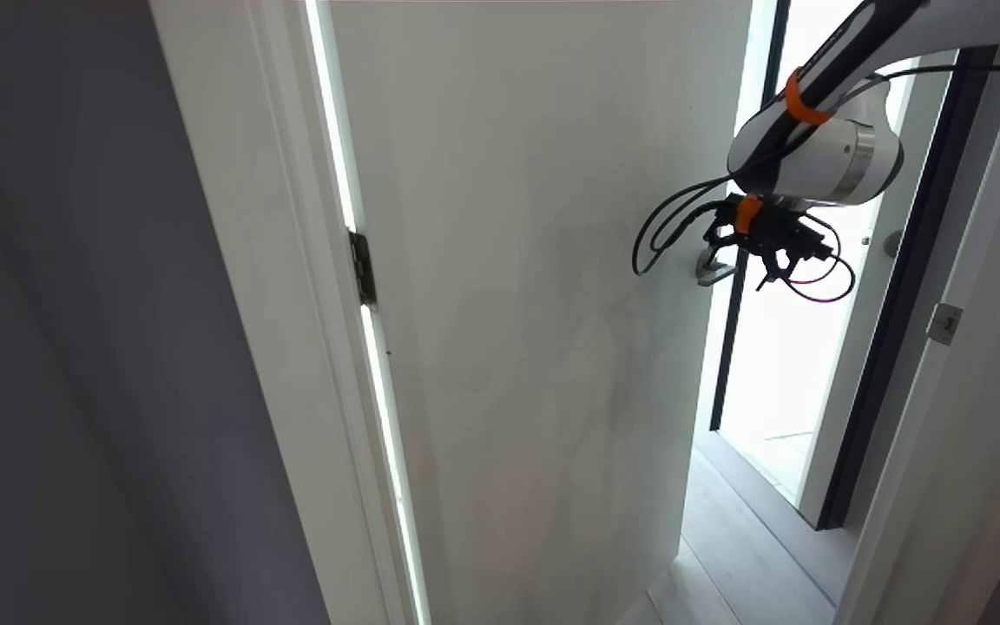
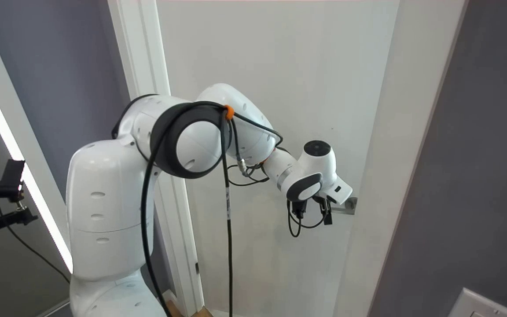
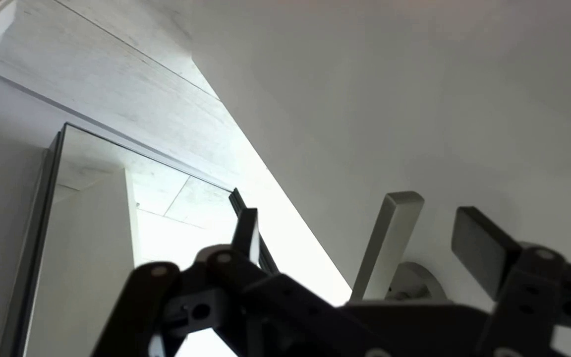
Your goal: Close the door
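Note:
The white flat door (image 1: 535, 347) stands ajar; floor and bright light show past its free edge. It also shows in an exterior view (image 2: 288, 66) and in the wrist view (image 3: 439, 124). Its silver lever handle (image 1: 713, 270) sits near the free edge, also seen in an exterior view (image 2: 349, 206). A dark hinge (image 1: 363, 267) is on the opposite edge. My gripper (image 3: 367, 240) is open, fingers wide apart. In the wrist view the lever handle (image 3: 395, 223) appears between the fingers, with no visible contact; its lower part is hidden by the gripper. How deep it lies is unclear.
A dark-framed glass panel (image 1: 778, 365) stands beyond the doorway. The door frame with a strike plate (image 1: 944, 323) is on the right. Loose cables (image 1: 652, 234) hang around the wrist. A grey wall (image 2: 469, 154) and a camera on a mount (image 2: 11, 180) flank the arm.

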### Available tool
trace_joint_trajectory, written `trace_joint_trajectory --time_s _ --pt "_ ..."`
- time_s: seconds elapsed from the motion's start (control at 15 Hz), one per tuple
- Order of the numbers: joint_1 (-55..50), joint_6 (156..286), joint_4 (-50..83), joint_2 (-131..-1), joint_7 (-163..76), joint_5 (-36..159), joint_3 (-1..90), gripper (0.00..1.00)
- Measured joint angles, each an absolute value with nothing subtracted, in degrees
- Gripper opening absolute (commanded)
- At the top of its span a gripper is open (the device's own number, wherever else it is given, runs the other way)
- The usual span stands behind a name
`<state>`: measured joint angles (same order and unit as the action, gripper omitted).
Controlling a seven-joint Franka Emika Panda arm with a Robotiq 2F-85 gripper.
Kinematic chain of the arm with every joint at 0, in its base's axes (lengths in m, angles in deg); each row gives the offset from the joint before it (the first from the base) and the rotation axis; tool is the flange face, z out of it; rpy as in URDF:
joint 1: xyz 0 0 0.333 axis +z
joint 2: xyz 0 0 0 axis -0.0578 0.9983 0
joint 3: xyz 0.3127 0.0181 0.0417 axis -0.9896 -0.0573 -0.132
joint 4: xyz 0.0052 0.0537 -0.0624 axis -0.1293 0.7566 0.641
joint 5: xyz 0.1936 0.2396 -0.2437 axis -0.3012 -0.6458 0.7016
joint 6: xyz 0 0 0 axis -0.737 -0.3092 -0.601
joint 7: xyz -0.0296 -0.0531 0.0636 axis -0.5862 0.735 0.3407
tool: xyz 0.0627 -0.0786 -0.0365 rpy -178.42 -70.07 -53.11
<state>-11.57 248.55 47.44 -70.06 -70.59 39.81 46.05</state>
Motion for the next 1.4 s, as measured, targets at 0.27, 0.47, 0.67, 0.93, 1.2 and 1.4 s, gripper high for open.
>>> trace_joint_trajectory --time_s 0.27,0.47,0.67,0.93,1.2,1.4 --pt "-13.5 249.7 44.9 -67.5 -62.3 29.9 42.9 1.0" --pt "-15.4 249.7 43.1 -65.2 -58.5 26.1 41.6 1.0" --pt "-17.2 249.8 41.4 -63.0 -55.5 22.9 40.3 1.0" --pt "-19.1 250.7 39.0 -60.6 -52.5 19.2 38.2 1.0" --pt "-20.2 251.2 37.2 -58.7 -51.2 17.6 36.9 1.0" --pt "-20.7 251.2 36.5 -57.6 -51.1 17.5 36.7 1.0"
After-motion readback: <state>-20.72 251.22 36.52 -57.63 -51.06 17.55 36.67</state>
